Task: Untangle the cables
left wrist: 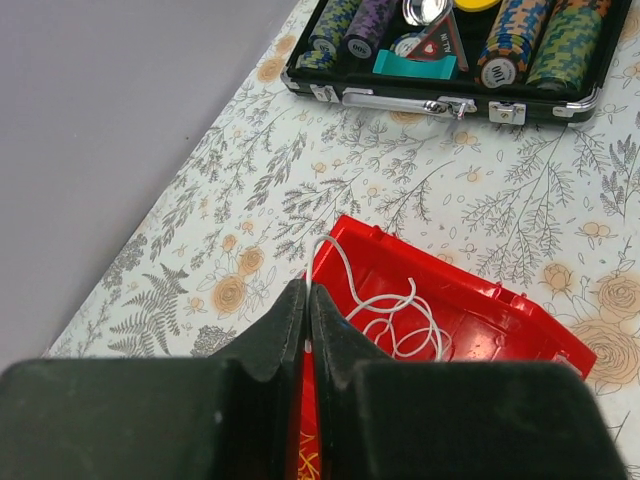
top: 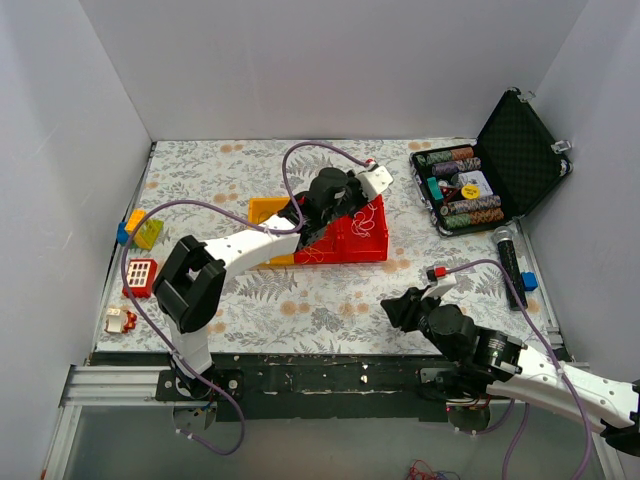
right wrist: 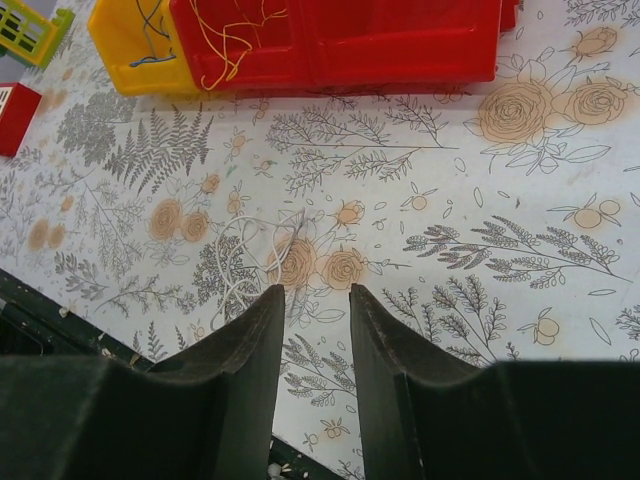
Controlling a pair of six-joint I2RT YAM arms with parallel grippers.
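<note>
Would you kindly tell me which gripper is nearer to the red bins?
Left. The left gripper holds a white cable over the red bins; the right gripper is far off, by the near edge of the table.

Two claws: left claw (left wrist: 307,293) and right claw (right wrist: 314,300). Two red bins (top: 362,245) and one yellow bin (top: 262,209). Two white strands: one white cable (left wrist: 400,322) in a red bin, one white cable (right wrist: 245,250) on the worktop (right wrist: 450,200). One tangle of yellow-orange cables (right wrist: 235,35). One chip case (top: 520,150). One microphone (top: 508,262).
</note>
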